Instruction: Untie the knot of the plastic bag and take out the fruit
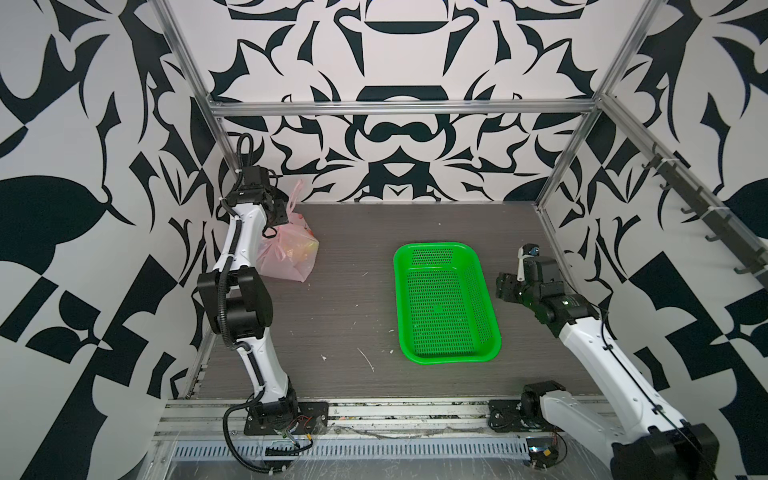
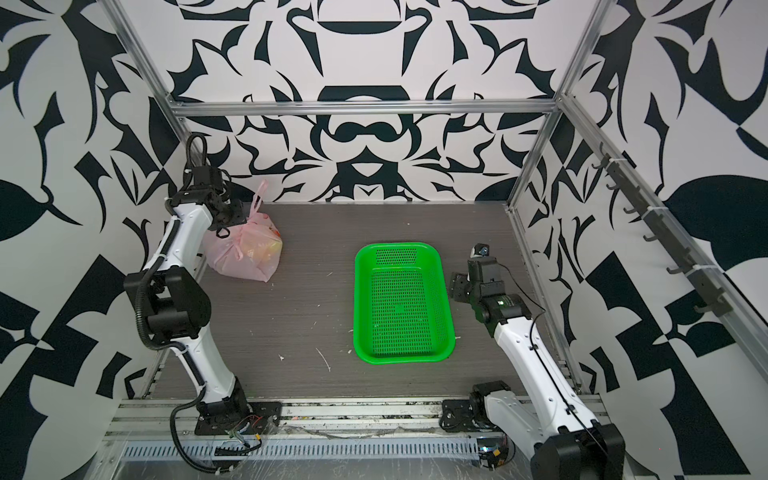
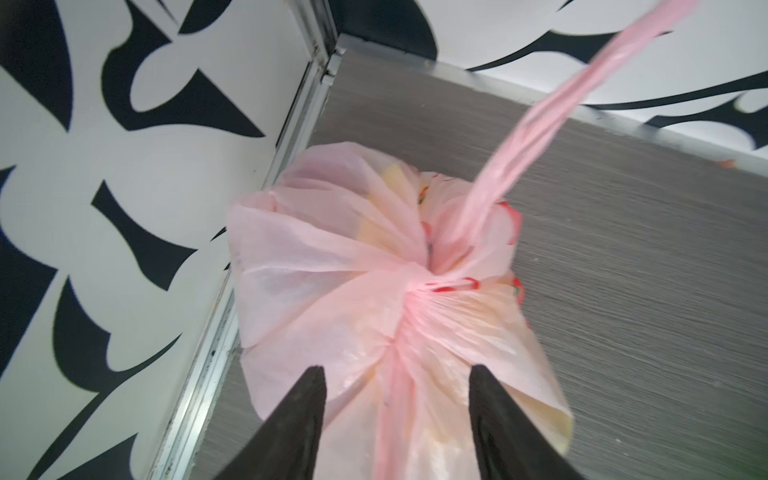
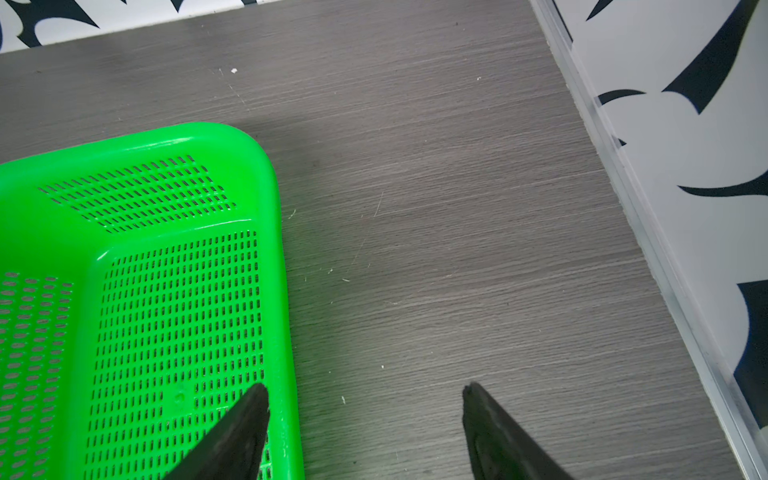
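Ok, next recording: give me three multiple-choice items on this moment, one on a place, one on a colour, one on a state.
1. Where on the table is the plastic bag?
A. far left corner
B. centre
C. near right corner

2. What colour is the basket?
A. blue
B. green
C. red

3. What state is the knot in?
A. tied
B. undone, bag open
C. cut off

Answers:
1. A: both top views show it in the far left corner, under the left arm.
2. B: its perforated plastic is bright green.
3. A: the left wrist view shows the pink film twisted tight together.
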Controlling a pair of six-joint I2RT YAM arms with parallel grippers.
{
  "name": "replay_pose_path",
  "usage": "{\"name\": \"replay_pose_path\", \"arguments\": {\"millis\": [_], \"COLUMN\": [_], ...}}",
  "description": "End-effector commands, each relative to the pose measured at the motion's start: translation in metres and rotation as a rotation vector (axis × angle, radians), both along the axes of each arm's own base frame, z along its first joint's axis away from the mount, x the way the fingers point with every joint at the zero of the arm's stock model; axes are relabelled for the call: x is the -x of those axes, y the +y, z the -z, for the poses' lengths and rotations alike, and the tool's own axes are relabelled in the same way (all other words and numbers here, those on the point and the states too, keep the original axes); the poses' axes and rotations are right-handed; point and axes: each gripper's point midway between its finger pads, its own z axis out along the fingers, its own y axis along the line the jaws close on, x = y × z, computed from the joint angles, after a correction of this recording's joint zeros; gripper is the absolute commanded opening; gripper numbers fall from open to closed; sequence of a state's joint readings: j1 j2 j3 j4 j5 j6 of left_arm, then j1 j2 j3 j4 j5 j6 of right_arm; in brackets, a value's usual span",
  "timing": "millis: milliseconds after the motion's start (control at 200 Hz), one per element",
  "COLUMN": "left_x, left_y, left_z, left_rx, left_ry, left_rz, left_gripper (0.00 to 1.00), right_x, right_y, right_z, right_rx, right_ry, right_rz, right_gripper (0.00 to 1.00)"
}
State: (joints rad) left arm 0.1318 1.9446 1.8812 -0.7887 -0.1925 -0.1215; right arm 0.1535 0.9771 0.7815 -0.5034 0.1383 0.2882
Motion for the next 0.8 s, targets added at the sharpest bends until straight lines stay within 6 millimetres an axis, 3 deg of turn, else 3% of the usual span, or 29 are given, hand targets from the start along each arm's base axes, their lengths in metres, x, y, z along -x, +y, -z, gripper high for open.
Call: {"name": "replay_pose_path", "arguments": {"millis": [0,275,515,795], "left_x": [0.000,-0.002,-0.006,-0.005], "left_y": [0.011,0.020,0.013,0.011], "left_z": [0.011,0.048,0.058,0.063], "left_rx": [0.003,0.032,0.074,0.089], "left_ry": [0.029,0.067,0.055,0.058], "left_rz": [-0.006,-0.023,-0.006,-0.006], "left_gripper": [0.58,0.54,0.50,0.28], "right_x": [-0.014,-0.021,-0.019,-0.015], "right_y": [0.003,0.007,0.007,0.005], "right_z": [-0.026,-0.030,-0.030,-0.031], "right_rx": [0.000,0.002,0.003,0.011], "right_ry": [-0.077,-0.079,-0.078,-0.085], "right_rz": [-0.006,-0.021,-0.022,-0.018], "right_gripper": [0.76,0.76,0.76,0.76]}}
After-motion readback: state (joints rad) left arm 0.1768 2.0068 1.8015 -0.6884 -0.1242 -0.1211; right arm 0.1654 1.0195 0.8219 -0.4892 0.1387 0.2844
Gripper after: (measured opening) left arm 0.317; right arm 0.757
